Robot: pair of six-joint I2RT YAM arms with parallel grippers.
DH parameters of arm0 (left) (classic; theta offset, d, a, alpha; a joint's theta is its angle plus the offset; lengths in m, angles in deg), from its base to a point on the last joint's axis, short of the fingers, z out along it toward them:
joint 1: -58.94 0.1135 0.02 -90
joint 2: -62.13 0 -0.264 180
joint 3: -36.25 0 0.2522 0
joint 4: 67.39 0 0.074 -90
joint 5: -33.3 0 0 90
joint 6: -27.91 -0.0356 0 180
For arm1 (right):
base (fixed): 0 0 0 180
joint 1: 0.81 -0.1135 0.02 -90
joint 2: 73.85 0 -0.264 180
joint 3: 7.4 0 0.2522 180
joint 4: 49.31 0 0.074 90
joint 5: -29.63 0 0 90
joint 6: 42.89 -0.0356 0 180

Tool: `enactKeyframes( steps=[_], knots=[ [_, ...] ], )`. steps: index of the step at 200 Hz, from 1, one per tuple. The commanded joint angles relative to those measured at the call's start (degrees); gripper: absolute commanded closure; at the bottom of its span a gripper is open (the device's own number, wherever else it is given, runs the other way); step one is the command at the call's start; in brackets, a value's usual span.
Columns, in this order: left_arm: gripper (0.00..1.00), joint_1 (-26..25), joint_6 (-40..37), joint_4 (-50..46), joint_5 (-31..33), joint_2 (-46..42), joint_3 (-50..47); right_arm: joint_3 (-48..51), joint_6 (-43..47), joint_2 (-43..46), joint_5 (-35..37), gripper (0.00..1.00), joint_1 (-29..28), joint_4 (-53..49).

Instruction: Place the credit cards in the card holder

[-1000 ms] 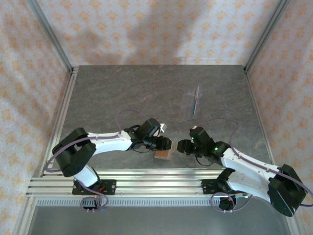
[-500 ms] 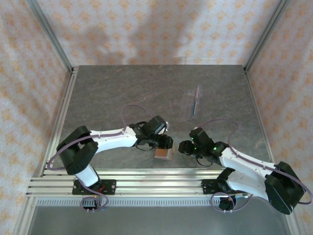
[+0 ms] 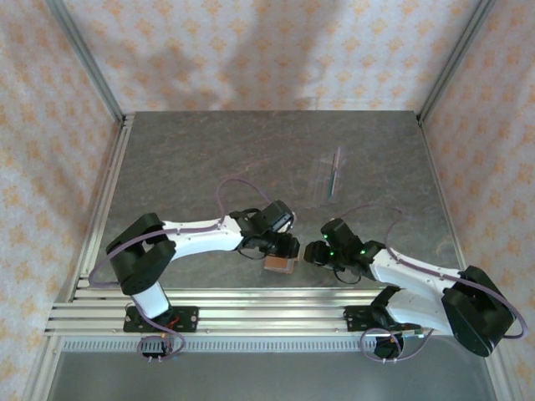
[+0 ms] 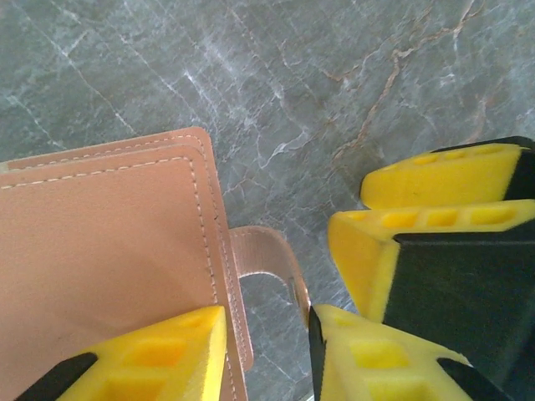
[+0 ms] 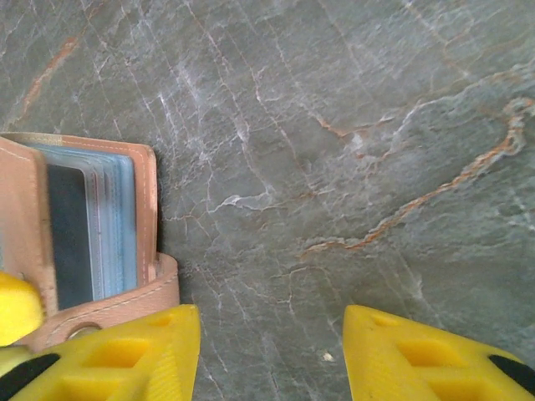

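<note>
**Both pincers crowding the card holder at the table's near edge**

The left pincer [image 4: 266, 324] is standing partly open, straddling the right edge of the card holder [image 4: 100, 251]. One yellow finger is lying over the leather face and the other is sitting beyond the snap tab [image 4: 269, 255]. The tip of the tab is reaching that second finger. Whether either pad is pressing on the leather, I cannot tell.

The right pincer [image 5: 272, 330] is gaping wider, with bare table between its fingers and nothing in its grip. The finger nearer the holder is sitting just beside the tab, touching it or nearly so.

From above, the left arm [image 3: 196, 238] is stretching low from its base toward the right, with its wrist tipping down over the holder. The right arm [image 3: 410, 271] is reaching leftward, low across the front of the table, and pointing its pincer at the holder from the other side. The two pincers are facing each other close together.

The card holder is lying near the table's front edge, roughly midway between the two bases. In the right wrist view it is standing a little open, and a dark card [image 5: 71, 238] and a pale grey-blue card [image 5: 124, 213] are showing inside it. Well apart, farther back on the table, a clear stand [image 3: 328, 177] is holding a thin dark strip upright, too small to tell what it is.
</note>
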Motion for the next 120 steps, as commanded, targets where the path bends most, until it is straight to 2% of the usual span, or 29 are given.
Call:
enactKeyframes(
  steps=[1, 91, 120],
  knots=[
    [0.68, -0.53, -0.76, -1.65, 0.93, 1.90, 2.84, 1.07, 0.43, 0.11, 0.13, 0.52, 0.28, 1.33],
    [0.69, -1.04, -1.66, -2.69, 0.97, 3.56, 5.40, 2.40, 0.37, 1.82, 1.23, 0.51, 0.39, 0.54],
    [0.57, -1.10, -1.58, -2.57, 1.10, 3.69, 5.87, 2.68, 0.11, 2.28, 1.56, 0.51, 0.46, 0.09]
  ],
)
